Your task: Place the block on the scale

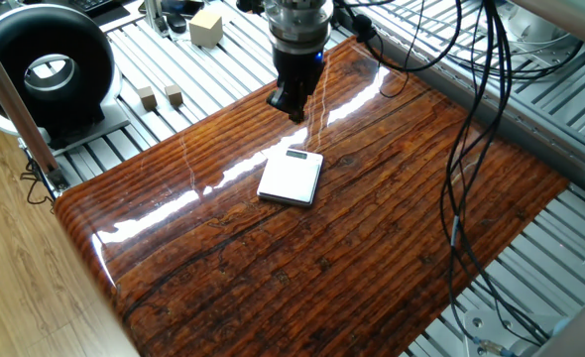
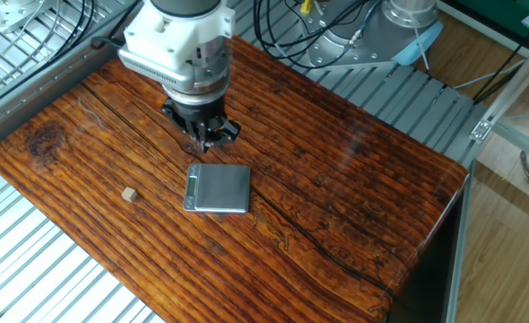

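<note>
The block (image 2: 130,193) is a tiny tan cube lying alone on the wooden tabletop, left of the scale. In one fixed view the gripper hides it. The scale (image 1: 291,177) is a thin white square with its display strip on the far edge; it also shows in the other fixed view (image 2: 218,188). My gripper (image 1: 292,105) hangs above the table beyond the scale, fingers pointing down, slightly apart and empty. In the other fixed view the gripper (image 2: 209,142) is just past the scale's far edge, well apart from the block.
A large pale cream cube (image 1: 205,27) and two small light wooden cubes (image 1: 160,96) sit on the metal slats at the back left. A black ring-shaped device (image 1: 47,69) stands at the far left. Black cables (image 1: 471,129) hang over the right side.
</note>
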